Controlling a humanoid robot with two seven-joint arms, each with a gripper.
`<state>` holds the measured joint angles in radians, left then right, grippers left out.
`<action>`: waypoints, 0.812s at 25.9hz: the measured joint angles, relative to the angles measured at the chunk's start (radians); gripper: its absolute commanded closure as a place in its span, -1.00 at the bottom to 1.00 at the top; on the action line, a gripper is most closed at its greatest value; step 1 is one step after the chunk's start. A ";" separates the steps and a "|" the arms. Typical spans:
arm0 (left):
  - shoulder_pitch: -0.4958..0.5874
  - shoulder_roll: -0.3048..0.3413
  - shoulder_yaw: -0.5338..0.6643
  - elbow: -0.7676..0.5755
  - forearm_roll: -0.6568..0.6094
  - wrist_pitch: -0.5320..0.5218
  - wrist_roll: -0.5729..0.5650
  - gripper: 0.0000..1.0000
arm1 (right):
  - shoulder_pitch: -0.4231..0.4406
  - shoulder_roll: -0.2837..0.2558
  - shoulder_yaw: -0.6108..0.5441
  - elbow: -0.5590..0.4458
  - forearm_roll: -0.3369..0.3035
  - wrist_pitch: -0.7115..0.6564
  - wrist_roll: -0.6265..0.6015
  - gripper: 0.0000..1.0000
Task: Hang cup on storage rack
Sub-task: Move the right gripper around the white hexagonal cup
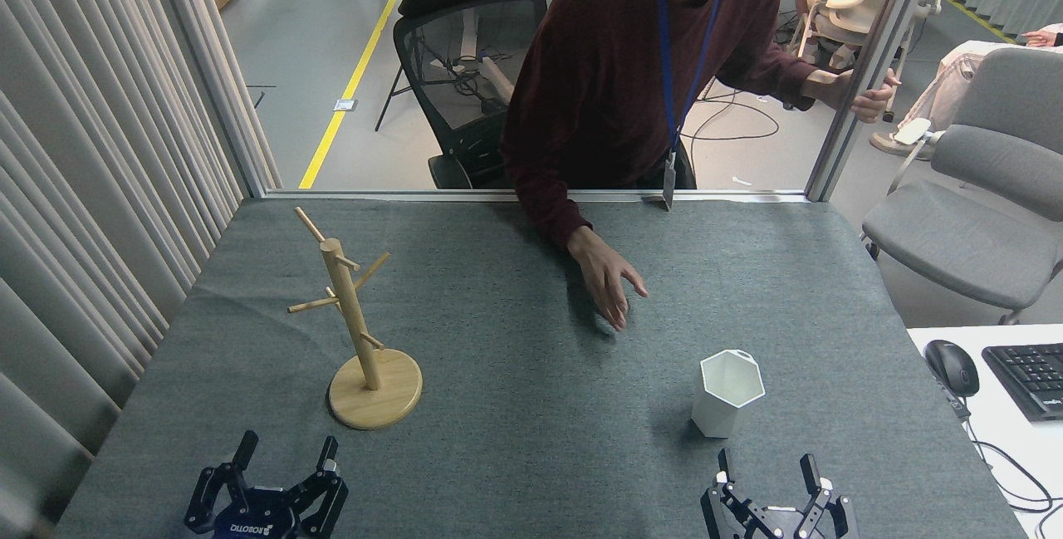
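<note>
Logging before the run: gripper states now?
Left gripper: open, empty.
Right gripper: open, empty, just short of the cup.

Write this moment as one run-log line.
cup: upright on table, unheld | storage rack: bare | left gripper: open | right gripper: open | person's hand: over table

left black gripper (286,466): its base cut off by the near edge
right black gripper (766,477): likewise cut off
black keyboard (1030,379): cut off right

1 cup (728,392) | 1 storage rack (363,336) | 2 grippers: left (286,456), right (765,467) | 1 person's hand (608,276) on the table
</note>
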<state>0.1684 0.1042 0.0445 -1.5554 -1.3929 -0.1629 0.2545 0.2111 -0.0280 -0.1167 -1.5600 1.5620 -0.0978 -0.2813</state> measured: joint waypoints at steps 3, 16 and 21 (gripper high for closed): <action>0.000 0.000 0.001 0.003 0.001 0.004 0.001 -0.99 | -0.006 0.001 -0.001 0.017 0.000 0.004 -0.001 -0.97; -0.006 0.001 0.011 0.024 0.003 0.011 -0.002 -0.99 | -0.222 -0.019 0.007 0.274 0.008 0.038 0.009 -0.97; -0.007 0.003 0.016 0.025 0.003 0.011 -0.002 -0.99 | -0.271 -0.031 0.008 0.324 0.007 0.039 0.009 -0.97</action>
<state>0.1613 0.1069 0.0610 -1.5303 -1.3899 -0.1518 0.2529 -0.0599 -0.0591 -0.1090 -1.2356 1.5687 -0.0585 -0.2719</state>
